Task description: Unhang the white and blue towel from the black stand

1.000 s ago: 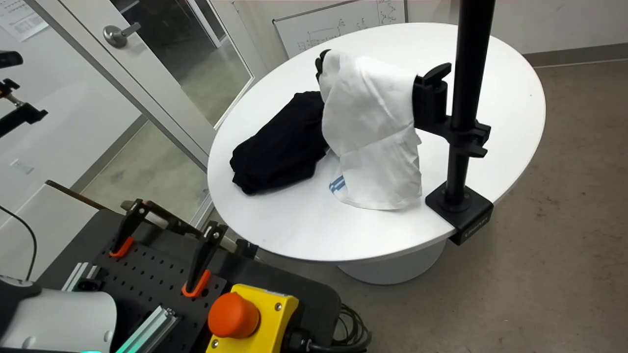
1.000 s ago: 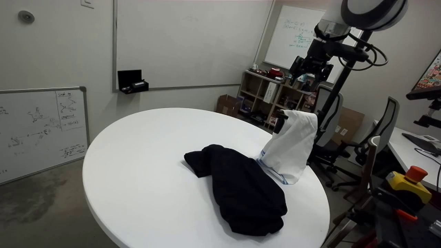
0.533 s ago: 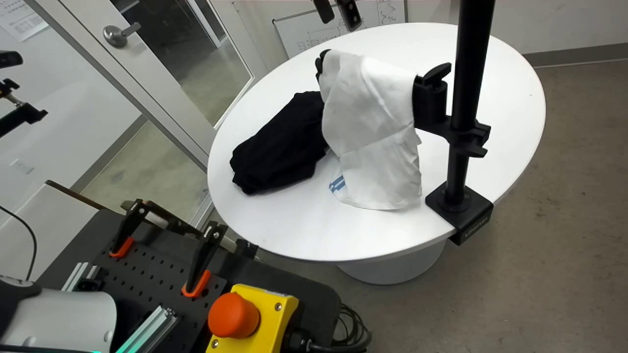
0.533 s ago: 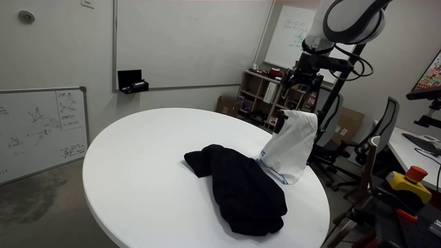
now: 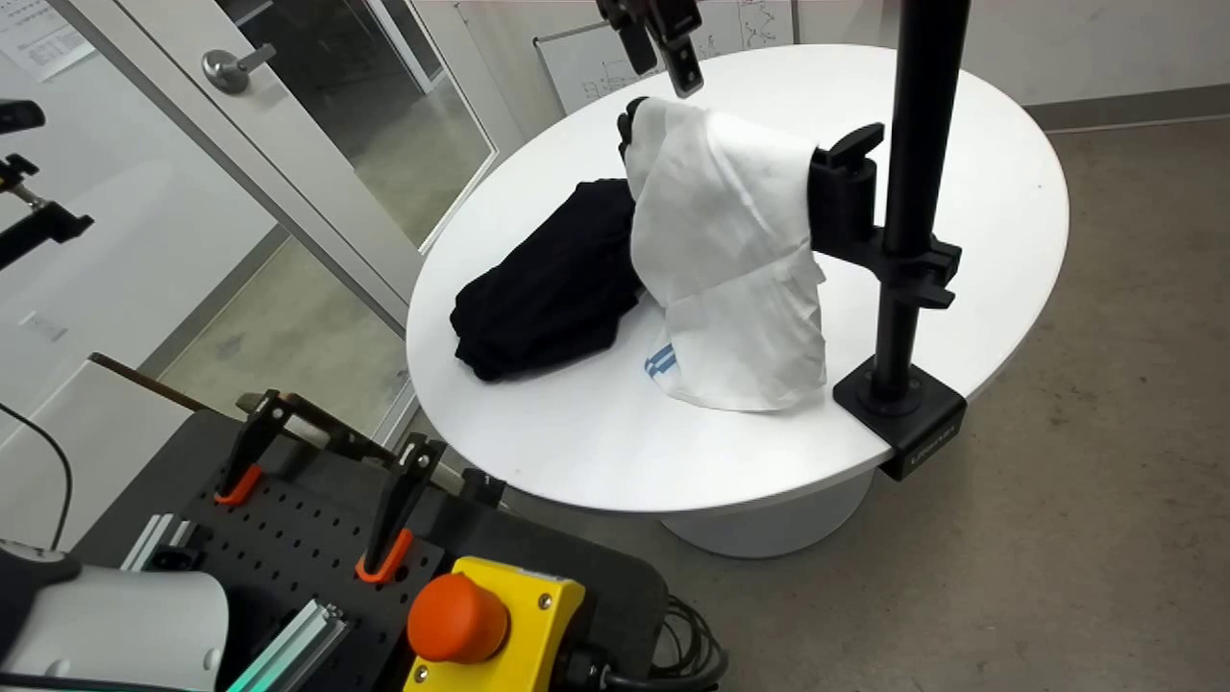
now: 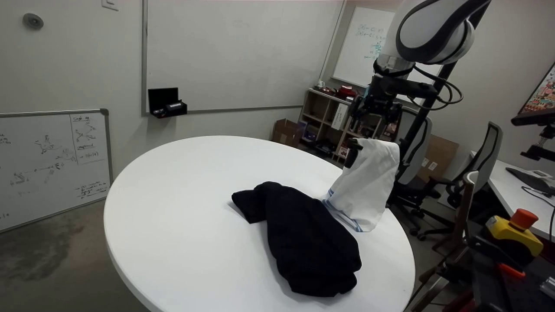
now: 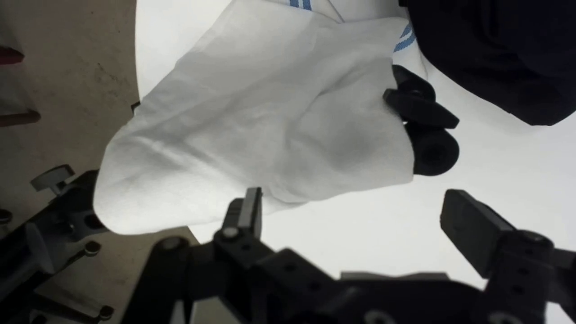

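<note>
The white towel with blue stripes hangs over the black stand's side arm; it shows in both exterior views (image 5: 735, 269) (image 6: 368, 186) and the wrist view (image 7: 270, 112). Its lower edge reaches the table. The black stand's pole (image 5: 918, 144) rises from a base (image 5: 898, 408) at the table edge. The arm's knobbed end (image 7: 420, 112) sticks out of the towel; most of the arm is hidden under the cloth. My gripper (image 7: 353, 195) is open and empty. In both exterior views the gripper (image 5: 665, 72) (image 6: 373, 121) is above and beyond the towel's knobbed end, apart from it.
A black cloth (image 5: 553, 284) lies on the round white table (image 5: 577, 442), beside the towel; it also shows in the wrist view (image 7: 499, 54). A yellow box with a red button (image 5: 456, 615) and black clamps (image 5: 394, 509) sit on the dark cart. Chairs (image 6: 485, 160) stand behind.
My gripper has come down toward the towel, entering from the top in an exterior view and moving down and left in an exterior view. The towel and stand have not moved.
</note>
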Tool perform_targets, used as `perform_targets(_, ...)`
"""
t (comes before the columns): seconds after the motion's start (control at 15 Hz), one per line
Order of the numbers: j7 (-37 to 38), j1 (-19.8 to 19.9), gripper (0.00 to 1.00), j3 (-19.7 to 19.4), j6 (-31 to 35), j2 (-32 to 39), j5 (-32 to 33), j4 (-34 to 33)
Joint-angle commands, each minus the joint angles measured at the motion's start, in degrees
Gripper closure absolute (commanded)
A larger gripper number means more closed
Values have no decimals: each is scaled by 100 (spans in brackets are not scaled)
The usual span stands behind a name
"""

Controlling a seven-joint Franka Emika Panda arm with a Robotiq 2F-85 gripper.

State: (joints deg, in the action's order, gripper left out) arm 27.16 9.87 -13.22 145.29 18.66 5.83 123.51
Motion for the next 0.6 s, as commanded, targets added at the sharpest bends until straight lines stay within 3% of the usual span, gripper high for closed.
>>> perform_targets(0.0,115,-145,0,-125,-139,140,-169,-152)
perform_targets(0.4,140,-146,0,-146,-217,216,-357,-140)
perform_targets(0.53,171,-145,13,-151,-252,233,-401,-132)
